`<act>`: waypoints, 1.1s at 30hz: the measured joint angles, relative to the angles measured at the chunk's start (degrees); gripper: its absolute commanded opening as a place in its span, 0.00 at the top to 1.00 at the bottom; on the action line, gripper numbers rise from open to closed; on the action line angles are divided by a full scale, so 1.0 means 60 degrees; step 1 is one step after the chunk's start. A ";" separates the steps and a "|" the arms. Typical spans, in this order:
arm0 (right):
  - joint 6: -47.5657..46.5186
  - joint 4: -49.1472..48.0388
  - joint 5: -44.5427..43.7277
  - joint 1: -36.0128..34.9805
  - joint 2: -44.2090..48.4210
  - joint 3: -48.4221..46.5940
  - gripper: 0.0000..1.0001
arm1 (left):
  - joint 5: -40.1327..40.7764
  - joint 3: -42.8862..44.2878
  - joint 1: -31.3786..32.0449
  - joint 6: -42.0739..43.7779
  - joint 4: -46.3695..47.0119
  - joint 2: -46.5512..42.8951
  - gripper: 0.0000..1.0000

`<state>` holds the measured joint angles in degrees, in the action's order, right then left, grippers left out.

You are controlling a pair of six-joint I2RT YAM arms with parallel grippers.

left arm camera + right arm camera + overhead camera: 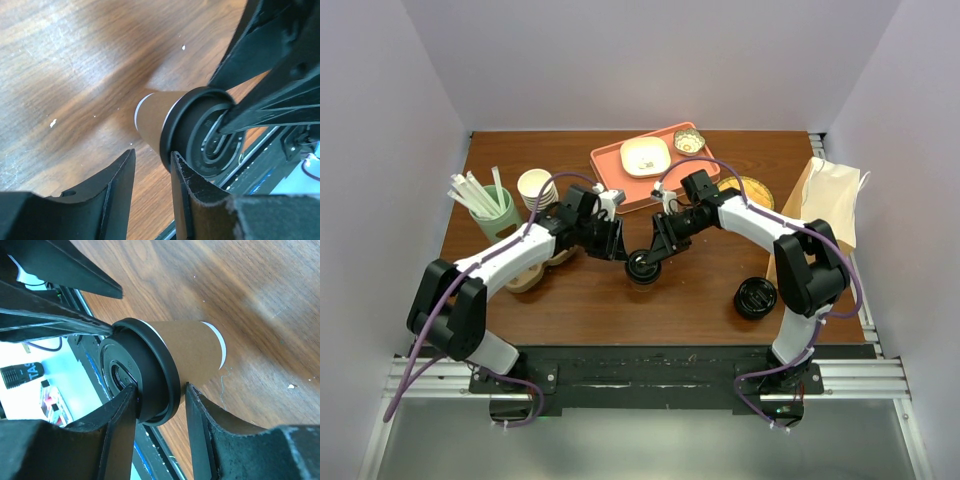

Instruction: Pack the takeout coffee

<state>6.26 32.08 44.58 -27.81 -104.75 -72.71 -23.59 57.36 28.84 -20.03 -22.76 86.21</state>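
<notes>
The takeout coffee is a brown paper cup with a round black lid, standing upright mid-table between both grippers. My right gripper is shut on its top: one finger lies on the lid's face and the other sits under the rim against the cup wall. From the top view it reaches in from the right. My left gripper stands partly open on the cup's left. Bare wood and the lid's edge show between its fingers, and one fingertip touches the lid's rim.
A brown paper bag stands at the right edge. A squat black round piece lies front right. At the back are an orange tray with dishes, a yellow plate, stacked cream cups and a green holder with straws.
</notes>
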 measured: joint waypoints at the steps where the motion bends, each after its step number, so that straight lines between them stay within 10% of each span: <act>1: -0.0004 0.0004 0.0000 0.0000 0.0000 -0.0004 0.58 | 0.0004 -0.0051 0.0000 0.0018 0.0018 0.0025 0.61; 19: 0.0262 -0.0430 0.0004 0.0033 0.0098 0.0328 0.59 | 0.0117 -0.0160 -0.0007 -0.0415 0.0255 0.0361 0.65; 33: 0.0342 -0.0197 -0.0270 0.0004 0.0146 0.0146 0.46 | 0.2681 -0.1249 0.1326 -0.1734 0.1162 -0.0871 0.63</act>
<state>8.32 30.89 42.96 -27.79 -103.88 -71.83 -7.51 49.87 36.80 -30.44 -15.79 80.99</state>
